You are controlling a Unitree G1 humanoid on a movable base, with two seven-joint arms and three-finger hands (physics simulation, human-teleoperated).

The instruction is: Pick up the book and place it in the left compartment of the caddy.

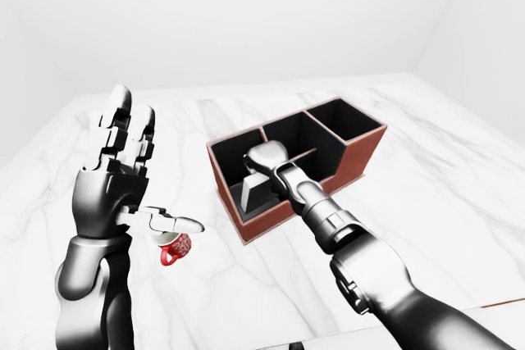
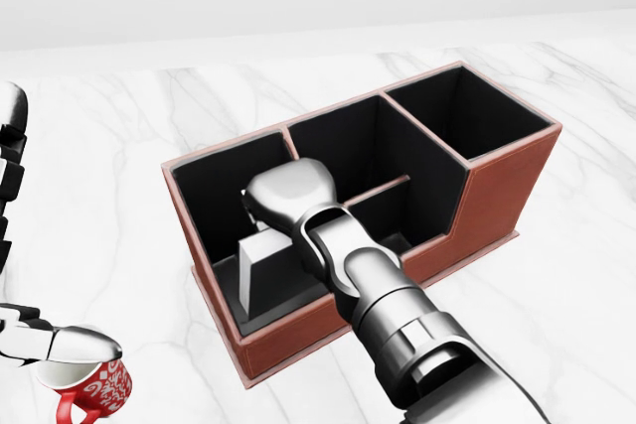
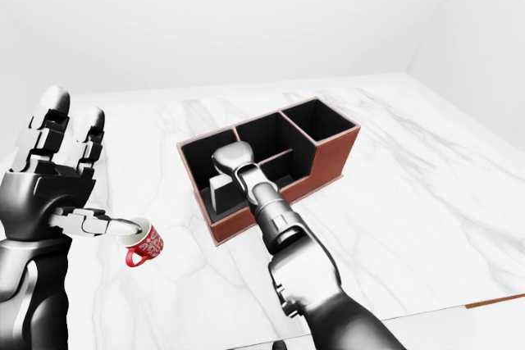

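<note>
Inside the caddy's [image 2: 497, 196] left compartment, the book [image 2: 260, 275] stands upright.

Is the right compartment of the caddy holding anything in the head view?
No, the right compartment of the caddy shows only bare black walls.

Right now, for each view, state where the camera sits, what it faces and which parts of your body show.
Head view: on the head, angled down at the caddy; right hand reaches into its left compartment beside the book.
Left-eye view: on the head, wider over the marble table; raised open left hand above the red mug.
Right-eye view: nearly the same, shifted slightly.
All share caddy, mug and right arm.
</note>
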